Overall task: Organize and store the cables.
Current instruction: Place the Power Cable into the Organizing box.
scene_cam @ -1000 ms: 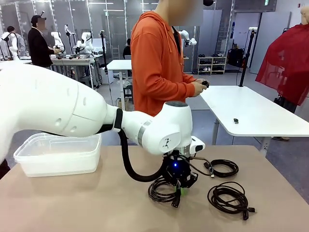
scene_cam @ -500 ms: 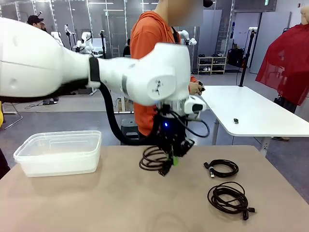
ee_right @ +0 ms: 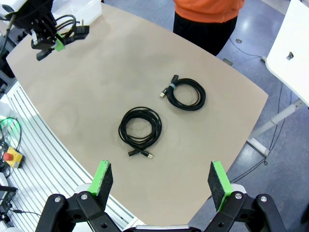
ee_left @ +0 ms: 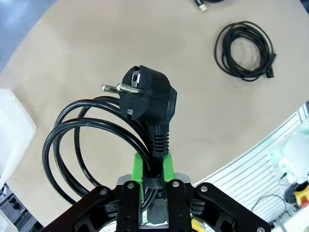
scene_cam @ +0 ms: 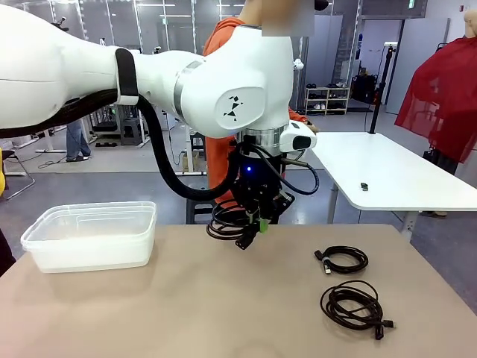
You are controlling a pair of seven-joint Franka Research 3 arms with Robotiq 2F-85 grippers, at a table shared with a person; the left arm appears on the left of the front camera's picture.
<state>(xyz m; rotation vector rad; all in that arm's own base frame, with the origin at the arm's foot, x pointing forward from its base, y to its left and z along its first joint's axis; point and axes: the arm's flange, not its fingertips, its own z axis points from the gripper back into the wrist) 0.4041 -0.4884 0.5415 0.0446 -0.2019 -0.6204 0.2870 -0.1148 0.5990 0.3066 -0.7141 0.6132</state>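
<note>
While L arm (scene_cam: 223, 89) reaches over table (scene_cam: 134, 313): L end effector (scene_cam: 258, 221) pts down, clamped on plug cable (ee_left: 147, 94).
R end effector (ee_right: 161, 182): wide open, empty, above table.

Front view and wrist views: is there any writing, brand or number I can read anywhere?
No text reads clearly.
Plug of the gripped cable: tiny pale label, too small to read.
Left arm: black emblem, no letters.
Green sign, far back: too small.
</note>
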